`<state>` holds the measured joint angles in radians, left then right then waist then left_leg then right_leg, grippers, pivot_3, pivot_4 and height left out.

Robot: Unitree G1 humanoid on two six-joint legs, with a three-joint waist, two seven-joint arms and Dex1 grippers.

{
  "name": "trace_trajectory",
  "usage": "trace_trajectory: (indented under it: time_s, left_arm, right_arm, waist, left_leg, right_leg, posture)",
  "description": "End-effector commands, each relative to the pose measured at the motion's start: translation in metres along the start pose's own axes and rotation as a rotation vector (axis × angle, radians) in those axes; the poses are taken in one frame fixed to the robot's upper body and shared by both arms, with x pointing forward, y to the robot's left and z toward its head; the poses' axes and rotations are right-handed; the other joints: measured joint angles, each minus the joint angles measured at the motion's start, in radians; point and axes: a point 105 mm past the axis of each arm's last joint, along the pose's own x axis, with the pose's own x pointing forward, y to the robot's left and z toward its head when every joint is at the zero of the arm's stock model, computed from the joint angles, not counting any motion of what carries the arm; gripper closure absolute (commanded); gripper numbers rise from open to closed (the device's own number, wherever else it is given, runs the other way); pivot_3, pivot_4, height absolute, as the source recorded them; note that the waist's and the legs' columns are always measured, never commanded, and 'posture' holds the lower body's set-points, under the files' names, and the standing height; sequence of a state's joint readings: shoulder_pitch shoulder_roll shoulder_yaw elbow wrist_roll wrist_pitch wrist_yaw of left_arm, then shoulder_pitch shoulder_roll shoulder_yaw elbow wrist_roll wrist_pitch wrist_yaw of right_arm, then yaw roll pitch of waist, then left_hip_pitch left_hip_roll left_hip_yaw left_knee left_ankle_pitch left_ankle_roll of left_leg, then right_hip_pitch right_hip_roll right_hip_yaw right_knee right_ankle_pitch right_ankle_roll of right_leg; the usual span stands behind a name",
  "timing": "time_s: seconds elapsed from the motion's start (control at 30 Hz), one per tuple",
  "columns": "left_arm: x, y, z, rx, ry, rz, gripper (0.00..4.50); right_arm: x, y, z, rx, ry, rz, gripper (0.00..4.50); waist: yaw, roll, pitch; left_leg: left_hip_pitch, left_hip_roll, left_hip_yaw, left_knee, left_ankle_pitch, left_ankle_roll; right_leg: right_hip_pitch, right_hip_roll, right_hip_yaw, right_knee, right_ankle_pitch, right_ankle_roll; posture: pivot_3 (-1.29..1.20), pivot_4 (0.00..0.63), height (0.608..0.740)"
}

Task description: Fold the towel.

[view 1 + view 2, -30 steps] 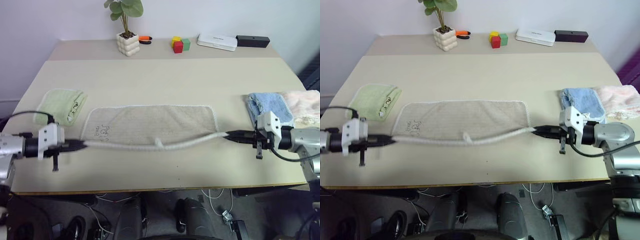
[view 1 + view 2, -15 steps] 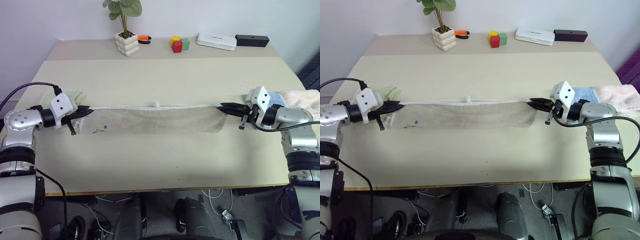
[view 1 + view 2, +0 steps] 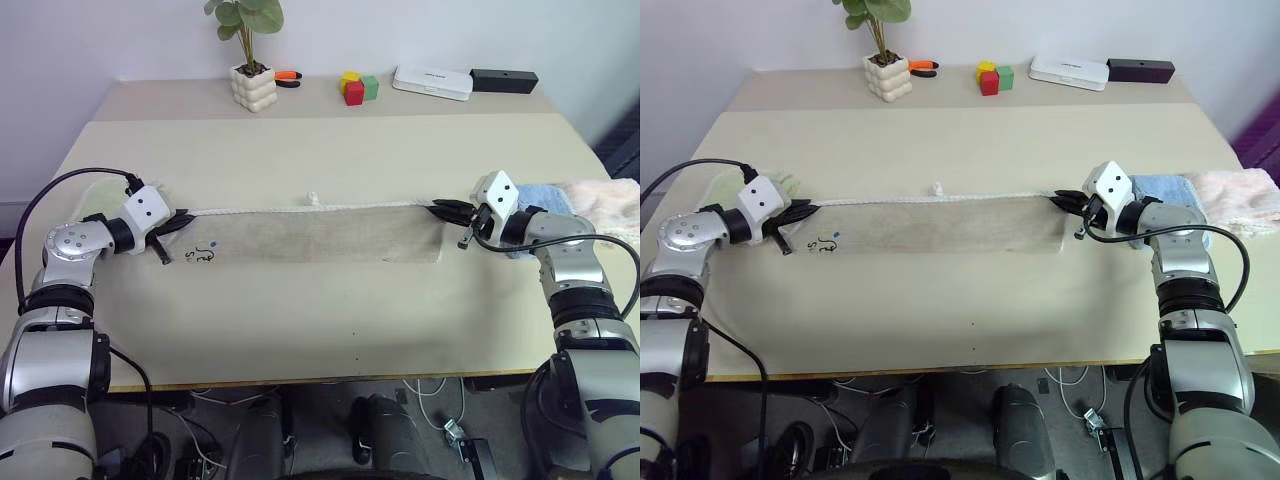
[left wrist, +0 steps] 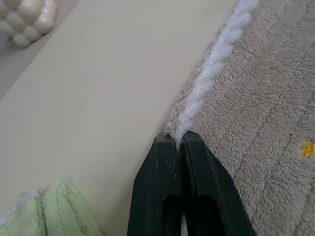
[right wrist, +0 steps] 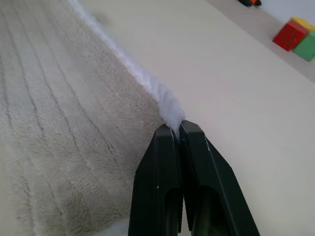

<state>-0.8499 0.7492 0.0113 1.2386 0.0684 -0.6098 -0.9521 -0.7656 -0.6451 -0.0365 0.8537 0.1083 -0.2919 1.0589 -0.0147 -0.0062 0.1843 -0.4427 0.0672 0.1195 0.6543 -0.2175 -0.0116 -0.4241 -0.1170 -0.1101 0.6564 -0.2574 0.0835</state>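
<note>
Towel [image 3: 315, 234] is seen laid flat as a long folded band across the middle of the bench [image 3: 320, 150], its white corded edge along the far side. Its 9 o'clock corner is pinched by the closed left end effector [image 3: 183, 219]; its 3 o'clock corner is pinched by the closed right end effector [image 3: 438, 208]. A green cloth [image 3: 725, 185] is noted behind the left end effector.
</note>
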Motion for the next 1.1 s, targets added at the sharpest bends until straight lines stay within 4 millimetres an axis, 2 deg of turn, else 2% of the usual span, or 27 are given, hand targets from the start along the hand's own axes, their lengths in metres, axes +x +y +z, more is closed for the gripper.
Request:
trace_trajectory:
  time_s: [0.03, 0.23, 0.43, 0.47, 0.53, 0.57, 0.77, 0.8, 0.87, 0.9, 0.97, 1.0, 1.1]
  left_arm:
    - [0.002, 0.008, 0.004, -0.003, 0.004, 0.038, 4.5]
    - [0.006, 0.006, -0.001, -0.041, 0.022, 0.055, 4.5]
    - [0.011, 0.002, -0.008, -0.152, 0.041, 0.055, 4.5]
    - [0.012, 0.002, -0.009, -0.164, 0.051, 0.064, 4.21]
    - [0.012, 0.001, -0.01, -0.194, 0.047, 0.052, 3.54]
    - [0.012, 0.001, -0.01, -0.186, 0.045, 0.053, 3.06]
    - [0.01, 0.016, 0.001, -0.221, -0.02, 0.135, 0.08]
    - [0.009, 0.021, 0.007, -0.235, -0.053, 0.15, 0.0]
    - [0.009, 0.033, 0.023, -0.318, -0.145, 0.171, 0.0]
    - [0.008, 0.038, 0.033, -0.348, -0.206, 0.179, 0.25]
    - [0.007, 0.043, 0.046, -0.372, -0.278, 0.182, 1.02]
    - [0.01, 0.046, 0.061, -0.43, -0.365, 0.197, 1.53]
    - [0.02, 0.041, 0.089, -0.523, -0.495, 0.21, 3.04]
  right_arm:
    - [0.006, -0.007, 0.006, -0.036, -0.006, -0.031, 4.44]
    - [0.011, -0.006, -0.003, -0.032, 0.025, -0.054, 4.44]
    - [0.012, -0.004, -0.013, -0.009, 0.066, -0.057, 4.44]
    - [0.012, -0.004, -0.014, -0.011, 0.072, -0.063, 4.49]
    - [0.012, -0.005, -0.015, 0.009, 0.072, -0.062, 3.91]
    - [0.012, -0.007, -0.015, 0.007, 0.074, -0.073, 3.59]
    - [0.007, -0.02, -0.011, 0.0, 0.075, -0.156, 0.55]
    - [0.006, -0.023, -0.008, 0.013, 0.066, -0.167, 0.1]
    - [0.004, -0.032, 0.004, 0.035, 0.012, -0.211, 0.1]
    - [0.003, -0.037, 0.014, 0.045, -0.031, -0.246, 0.25]
    - [0.004, -0.041, 0.026, 0.064, -0.082, -0.288, 1.07]
    - [0.009, -0.04, 0.039, 0.107, -0.15, -0.326, 1.55]
    - [0.021, -0.028, 0.059, 0.19, -0.245, -0.388, 3.1]
  waist:
    - [0.0, 0.0, 0.0]
    - [0.0, 0.0, 0.0]
    - [0.0, 0.0, 0.0]
    - [0.0, 0.0, 0.0]
    - [0.0, 0.0, 0.0]
    - [-0.001, 0.0, 0.0]
    - [0.001, 0.0, 0.0]
    - [0.001, 0.0, 0.0]
    - [0.001, 0.0, 0.0]
    - [0.001, 0.0, 0.0]
    - [0.001, 0.0, 0.0]
    - [0.0, 0.0, 0.0]
    - [0.0, 0.0, 0.0]
  left_leg:
    - [0.0, 0.0, 0.0, 0.0, 0.0, 0.0]
    - [0.0, 0.0, 0.0, 0.0, 0.0, 0.0]
    - [0.0, 0.0, 0.0, 0.0, 0.0, 0.0]
    - [0.0, 0.0, 0.0, 0.0, 0.0, 0.0]
    - [0.0, 0.0, 0.0, 0.0, 0.0, -0.001]
    - [0.0, 0.0, 0.0, 0.0, 0.0, 0.0]
    - [0.0, 0.0, 0.0, 0.001, 0.0, -0.001]
    - [0.0, 0.0, 0.0, 0.001, 0.0, -0.001]
    - [0.0, 0.0, 0.0, 0.001, 0.0, -0.001]
    - [0.0, 0.0, 0.0, 0.001, 0.0, -0.001]
    - [-0.001, 0.0, 0.0, 0.002, 0.0, -0.001]
    - [-0.001, 0.0, -0.001, 0.003, 0.0, -0.001]
    - [-0.001, 0.0, -0.003, 0.006, 0.0, -0.001]
  right_leg:
    - [0.0, 0.0, 0.0, 0.0, 0.0, 0.0]
    - [0.0, 0.0, 0.0, 0.0, 0.0, 0.0]
    - [0.0, 0.0, 0.0, 0.001, 0.0, 0.0]
    - [0.0, 0.0, 0.0, 0.001, 0.0, 0.0]
    - [0.0, 0.0, 0.0, 0.001, 0.0, 0.0]
    - [0.0, 0.0, 0.0, 0.001, 0.0, 0.0]
    - [0.0, 0.0, 0.0, 0.001, 0.0, 0.0]
    - [0.0, 0.0, 0.0, 0.001, 0.0, 0.0]
    - [0.0, 0.0, 0.0, 0.002, 0.0, 0.0]
    - [0.0, 0.0, 0.0, 0.002, 0.0, 0.0]
    - [0.0, 0.0, 0.0, 0.003, 0.0, 0.0]
    - [0.0, 0.0, 0.0, 0.003, 0.0, 0.0]
    - [0.0, 0.0, 0.0, 0.006, 0.0, 0.0]
  posture:
    - [0.0, 0.15, 0.74]
    - [0.0, 0.15, 0.74]
    - [0.0, 0.15, 0.74]
    - [0.0, 0.15, 0.74]
    - [0.0, 0.15, 0.74]
    - [0.0, 0.15, 0.74]
    - [0.0, 0.15, 0.74]
    - [0.0, 0.15, 0.74]
    - [0.0, 0.15, 0.74]
    - [0.0, 0.15, 0.74]
    - [0.0, 0.15, 0.74]
    - [0.0, 0.15, 0.74]
    - [0.0, 0.15, 0.74]
